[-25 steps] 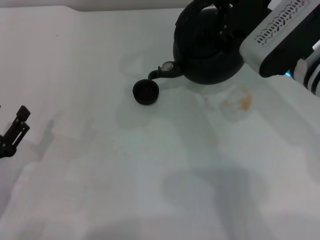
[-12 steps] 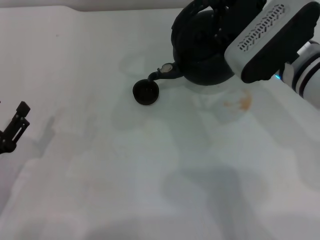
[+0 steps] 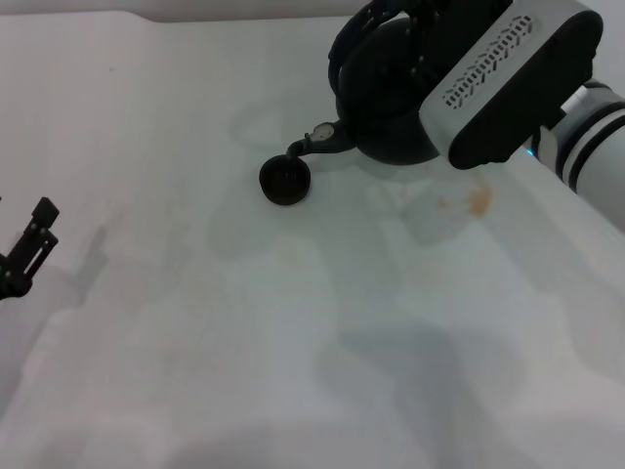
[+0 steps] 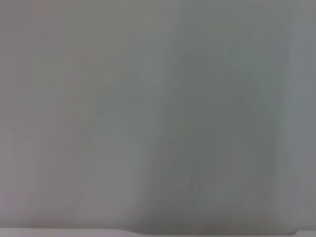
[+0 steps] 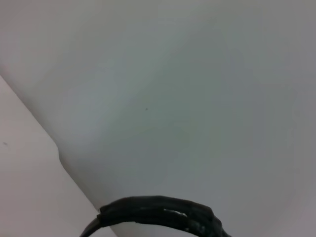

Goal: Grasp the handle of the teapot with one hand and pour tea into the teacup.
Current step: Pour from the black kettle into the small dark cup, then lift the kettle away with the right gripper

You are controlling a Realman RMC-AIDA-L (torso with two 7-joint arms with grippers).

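Note:
The matte black teapot (image 3: 383, 103) hangs at the back right of the white table, tipped toward its short spout (image 3: 320, 137) with the pale tip. The spout points down at the tiny dark teacup (image 3: 285, 180), which stands just left of and in front of it. My right gripper (image 3: 418, 20) is on top of the pot, shut on the black arched handle (image 3: 354, 34), and my white forearm hides most of it. The handle also shows as a rough black arc in the right wrist view (image 5: 158, 215). My left gripper (image 3: 27, 252) is parked low at the far left.
An orange-brown stain (image 3: 477, 200) and a faint wet patch mark the table (image 3: 293, 342) just in front of the pot. The table's far edge (image 3: 146, 15) runs along the back. The left wrist view shows mostly the plain grey backdrop beyond the table.
My right arm has edged left over the teapot, and the pot has tipped slightly more toward the cup. The cup and the left arm have not moved.

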